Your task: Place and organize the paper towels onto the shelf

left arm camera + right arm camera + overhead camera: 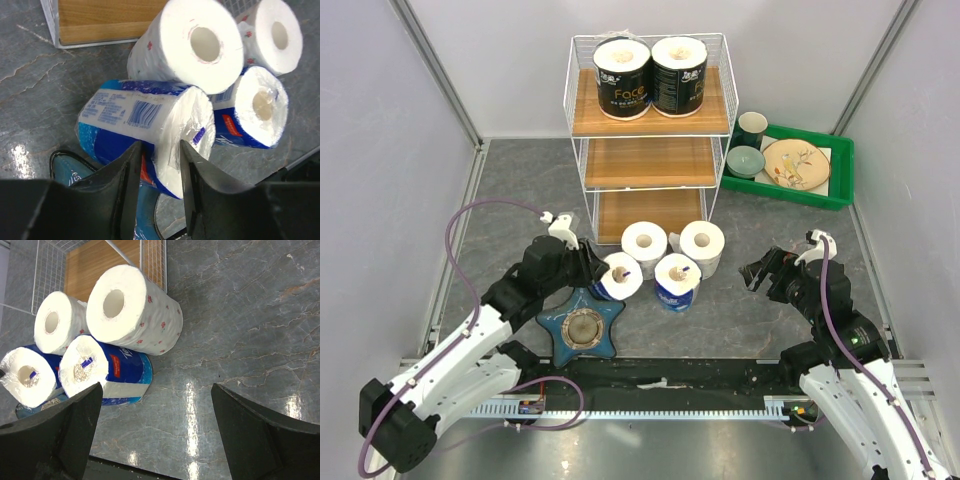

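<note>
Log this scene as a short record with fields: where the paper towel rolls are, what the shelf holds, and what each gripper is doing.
shelf: two black-wrapped rolls on top tier; no rolls visible on the lower tiers
white rolls: two on the table, just in front of the shelf
held blue-white roll: pinched at one end by left gripper, over the star dish edge
other blue-white roll: on the table, beside the held one
left gripper: shut on held blue-white roll
right gripper: open, holding nothing
left to shelve: four rolls

Right gripper [156, 390] fingers spread wide. White rolls [132, 310] and blue-wrapped rolls [107, 371] clustered (all touching) against shelf [95, 265].
</note>
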Controlling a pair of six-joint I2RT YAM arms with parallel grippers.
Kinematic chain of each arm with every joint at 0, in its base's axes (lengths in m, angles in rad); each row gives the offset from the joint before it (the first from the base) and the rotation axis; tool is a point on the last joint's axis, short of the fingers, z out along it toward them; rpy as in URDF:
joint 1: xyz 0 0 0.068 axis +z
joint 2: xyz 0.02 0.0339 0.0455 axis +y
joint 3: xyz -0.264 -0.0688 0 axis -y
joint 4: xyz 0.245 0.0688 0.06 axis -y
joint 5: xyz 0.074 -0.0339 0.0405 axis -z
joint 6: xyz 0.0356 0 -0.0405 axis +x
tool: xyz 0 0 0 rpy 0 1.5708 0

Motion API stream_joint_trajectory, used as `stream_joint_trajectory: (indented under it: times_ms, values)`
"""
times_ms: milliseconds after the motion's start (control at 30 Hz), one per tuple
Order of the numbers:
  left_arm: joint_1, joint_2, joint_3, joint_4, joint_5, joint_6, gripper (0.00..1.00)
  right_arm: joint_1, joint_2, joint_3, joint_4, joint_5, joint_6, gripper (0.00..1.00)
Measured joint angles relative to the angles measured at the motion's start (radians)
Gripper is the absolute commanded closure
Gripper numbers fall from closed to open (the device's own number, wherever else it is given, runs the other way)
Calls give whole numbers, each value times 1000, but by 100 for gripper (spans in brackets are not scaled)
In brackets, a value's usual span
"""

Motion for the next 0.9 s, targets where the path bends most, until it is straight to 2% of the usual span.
stream_joint_trajectory:
  times_ms: [233,567,667,900]
  values:
    - [0,-27,47,-5,4,6,46,0,0,-8,8,-1,3,2]
    - [-1,-42,59,-61,-61,14,42,0,18,-10,24,0,9,2]
    - [-1,-53,61,-63,-74,14,41,0,77,-10,51,-1,10,2]
    - [-1,-69,74,-74,-80,23,33,0,325,15,154,-17,5,2]
